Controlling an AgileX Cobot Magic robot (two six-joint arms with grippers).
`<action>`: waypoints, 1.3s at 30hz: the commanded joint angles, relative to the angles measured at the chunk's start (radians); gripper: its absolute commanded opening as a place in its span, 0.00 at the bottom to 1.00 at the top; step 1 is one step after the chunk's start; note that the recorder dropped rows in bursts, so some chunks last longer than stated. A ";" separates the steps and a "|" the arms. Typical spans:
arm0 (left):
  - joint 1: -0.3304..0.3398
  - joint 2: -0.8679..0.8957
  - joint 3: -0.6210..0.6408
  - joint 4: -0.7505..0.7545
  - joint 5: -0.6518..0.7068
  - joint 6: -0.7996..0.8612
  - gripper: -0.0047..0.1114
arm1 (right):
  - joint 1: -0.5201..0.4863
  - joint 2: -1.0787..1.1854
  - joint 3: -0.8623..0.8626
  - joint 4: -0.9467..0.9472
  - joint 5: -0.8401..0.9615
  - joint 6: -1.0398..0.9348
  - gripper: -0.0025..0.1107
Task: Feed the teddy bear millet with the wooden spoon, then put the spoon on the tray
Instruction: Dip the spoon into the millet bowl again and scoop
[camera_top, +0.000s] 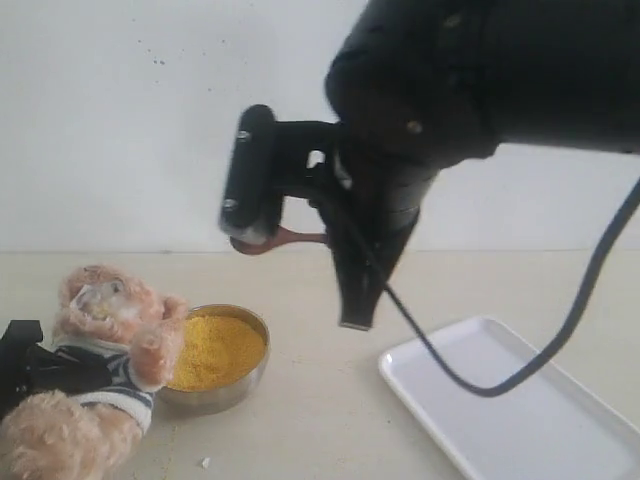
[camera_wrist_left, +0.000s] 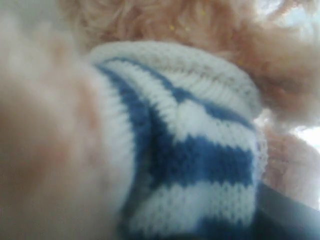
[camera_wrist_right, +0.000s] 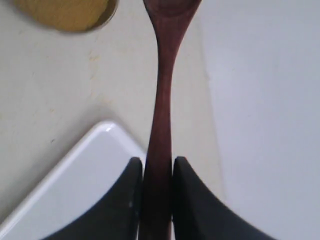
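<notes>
As my right gripper (camera_wrist_right: 157, 162) clamps the seemingly empty wooden spoon (camera_wrist_right: 162, 90) aloft, I judge feeding not yet done: next, lower it into the millet; the left gripper's (camera_top: 15, 345) hold I cannot tell.

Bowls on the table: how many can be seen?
1. The bowl of millet stands between the teddy bear and the tray, close to the bear. The right arm may hide others.

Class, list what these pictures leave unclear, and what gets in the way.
What the wooden spoon carries: bowl cut off by the right wrist view's edge, partly behind the black housing in the exterior view.
Hold of the left gripper: behind the teddy bear in the exterior view; left wrist view shows blurred shirt.
The tray: cropped, exterior view.
</notes>
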 joint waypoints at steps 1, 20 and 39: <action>0.001 -0.002 -0.089 -0.011 -0.048 -0.015 0.07 | -0.117 -0.033 0.001 0.220 0.021 -0.144 0.02; 0.006 0.054 -0.232 -0.011 -0.286 0.087 0.07 | 0.029 0.363 -0.224 -0.001 -0.172 -0.233 0.02; 0.059 0.072 -0.232 -0.011 -0.281 0.087 0.07 | 0.036 0.435 -0.233 -0.027 -0.068 -0.172 0.02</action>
